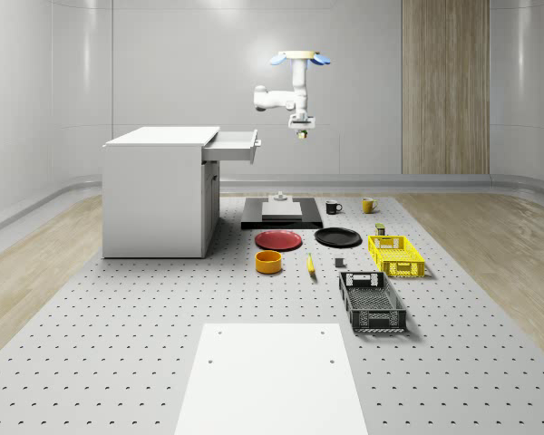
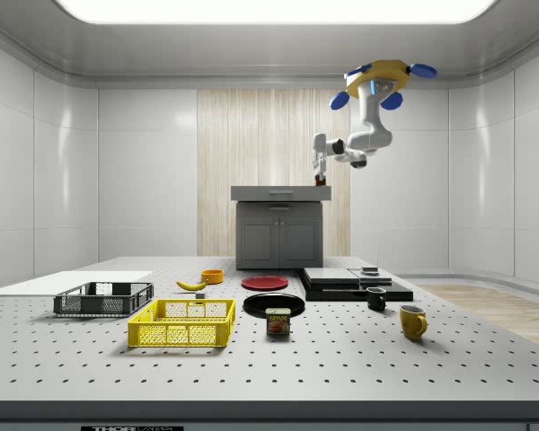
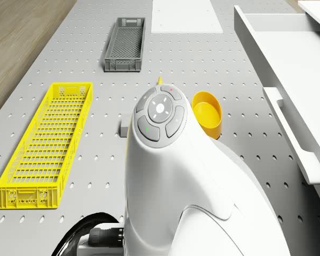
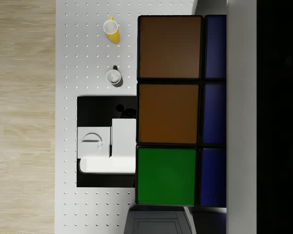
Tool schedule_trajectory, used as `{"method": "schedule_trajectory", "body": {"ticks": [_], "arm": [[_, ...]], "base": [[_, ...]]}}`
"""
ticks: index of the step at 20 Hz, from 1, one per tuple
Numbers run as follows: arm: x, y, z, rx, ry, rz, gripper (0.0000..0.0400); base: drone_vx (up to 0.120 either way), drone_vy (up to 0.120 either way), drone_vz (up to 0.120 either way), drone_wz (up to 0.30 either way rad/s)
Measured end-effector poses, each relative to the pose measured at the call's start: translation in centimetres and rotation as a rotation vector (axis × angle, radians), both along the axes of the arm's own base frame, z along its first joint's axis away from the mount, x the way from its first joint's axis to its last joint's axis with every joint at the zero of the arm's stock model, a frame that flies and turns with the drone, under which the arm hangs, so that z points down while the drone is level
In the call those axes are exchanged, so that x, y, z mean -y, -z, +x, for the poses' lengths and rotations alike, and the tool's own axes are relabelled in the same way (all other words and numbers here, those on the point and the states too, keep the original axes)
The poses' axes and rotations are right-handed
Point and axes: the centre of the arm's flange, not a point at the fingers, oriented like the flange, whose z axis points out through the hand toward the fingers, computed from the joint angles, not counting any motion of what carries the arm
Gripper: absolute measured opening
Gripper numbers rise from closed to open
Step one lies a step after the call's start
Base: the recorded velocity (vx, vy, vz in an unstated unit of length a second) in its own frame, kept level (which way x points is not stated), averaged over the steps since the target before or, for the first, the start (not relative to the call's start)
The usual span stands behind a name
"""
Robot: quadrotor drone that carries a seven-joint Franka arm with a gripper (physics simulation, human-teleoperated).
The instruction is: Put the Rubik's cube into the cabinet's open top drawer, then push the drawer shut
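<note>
Tabletop crates (image 1: 397, 255), open drawer (image 1: 234, 145)

the tabletop (image 1: 118, 308) looks like matt grey metal, drilled with holes — the yellow crate (image 3: 45, 144) is plastic lattice, the arm (image 3: 186, 176) glossy white plastic, the cube (image 4: 168, 109) smooth, glossy tiles.

Bright, even overhead light from ceiling panel (image 2: 269, 9); soft shadows; no blur.
</note>
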Motion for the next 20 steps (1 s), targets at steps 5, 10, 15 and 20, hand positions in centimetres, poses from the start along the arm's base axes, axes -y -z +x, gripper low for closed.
{"method": "schedule_trajectory", "body": {"ticks": [5, 10, 15, 20], "arm": [[0.0, 0.0, 0.0, 0.0, 0.0, 0.0, 0.032], [0.0, 0.0, 0.0, 0.0, 0.0, 0.0, 0.032], [0.0, 0.0, 0.0, 0.0, 0.0, 0.0, 0.032], [0.0, 0.0, 0.0, 0.0, 0.0, 0.0, 0.032]], "base": [[0.0, -0.12, 0.12, 0.0], [0.0, -0.12, 0.12, 0.0], [0.0, -0.12, 0.016, 0.0], [0.0, -0.12, 0.0, 0.0]]}}
